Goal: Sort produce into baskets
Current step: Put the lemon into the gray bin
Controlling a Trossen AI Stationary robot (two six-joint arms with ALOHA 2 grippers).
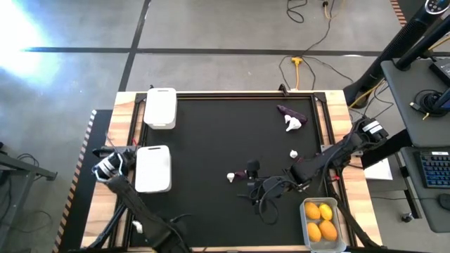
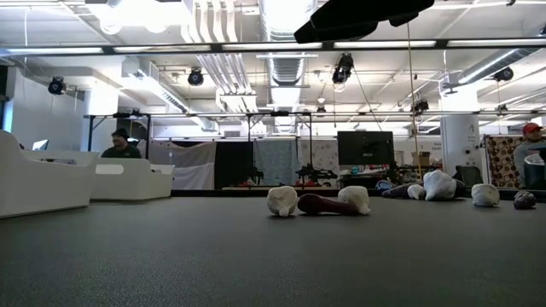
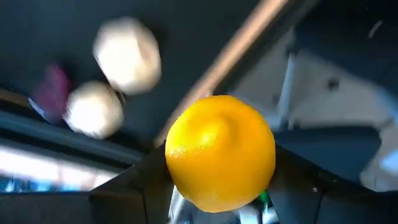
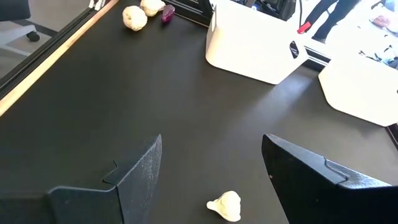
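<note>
My left gripper [image 3: 217, 205] is shut on a round yellow fruit [image 3: 219, 152], held up above the black mat; in the high view the arm reaches to the mat's near left part and hides the fruit. My right gripper [image 4: 211, 180] is open above the mat [image 1: 294, 173]. A small white garlic bulb [image 4: 225, 206] lies on the mat below and between its fingers, untouched. A clear basket [image 1: 306, 223] at the near right holds several yellow and orange fruits. Two white baskets [image 1: 160, 107] [image 1: 153, 169] stand at the left. My left gripper pinches the yellow fruit between its two fingers [image 3: 134, 186], one on each side of the fruit's lower half [image 3: 177, 171]. The fruit is lifted clear of the mat.
A garlic bulb [image 1: 294, 123] and a purple eggplant piece [image 1: 288, 111] lie at the far right. Another bulb [image 1: 230, 177] and a purple piece [image 1: 241, 173] lie mid-mat, and a bulb [image 1: 293, 153] lies beside the right arm. Black rails and wooden edges border the mat.
</note>
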